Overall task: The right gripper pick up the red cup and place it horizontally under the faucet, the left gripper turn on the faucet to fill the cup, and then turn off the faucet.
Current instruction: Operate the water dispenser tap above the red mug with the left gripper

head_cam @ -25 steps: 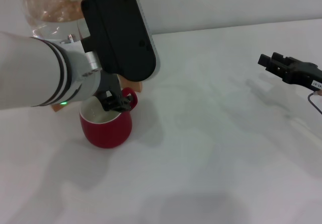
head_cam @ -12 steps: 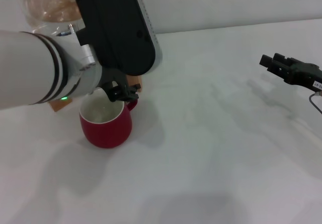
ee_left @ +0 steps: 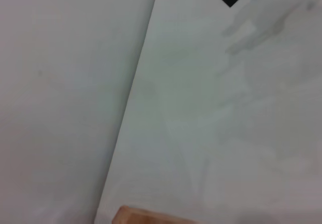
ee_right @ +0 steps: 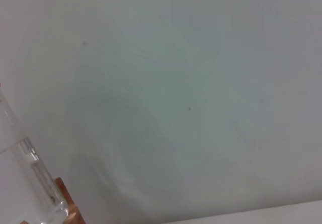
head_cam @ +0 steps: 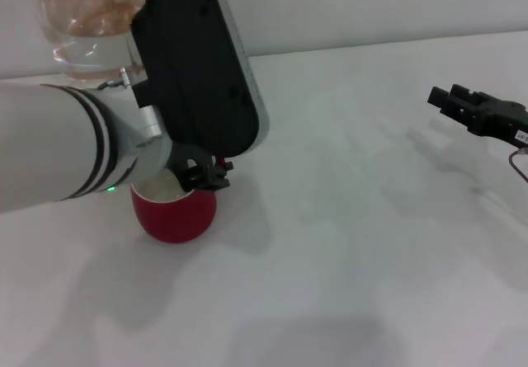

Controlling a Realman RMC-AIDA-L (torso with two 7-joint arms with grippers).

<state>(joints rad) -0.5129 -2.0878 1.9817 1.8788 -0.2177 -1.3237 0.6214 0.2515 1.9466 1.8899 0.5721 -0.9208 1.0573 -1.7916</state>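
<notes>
Red cup (head_cam: 174, 212) stands upright on the white table (head_cam: 346, 243) at left, directly below the clear water jar (head_cam: 87, 25). Left gripper (head_cam: 200, 174) sits just above the cup's far-right rim, its big white arm hiding the faucet; cannot tell how its fingers stand. Right gripper (head_cam: 453, 101) hovers far right, well apart from the cup, 2 fingers slightly parted and empty.
</notes>
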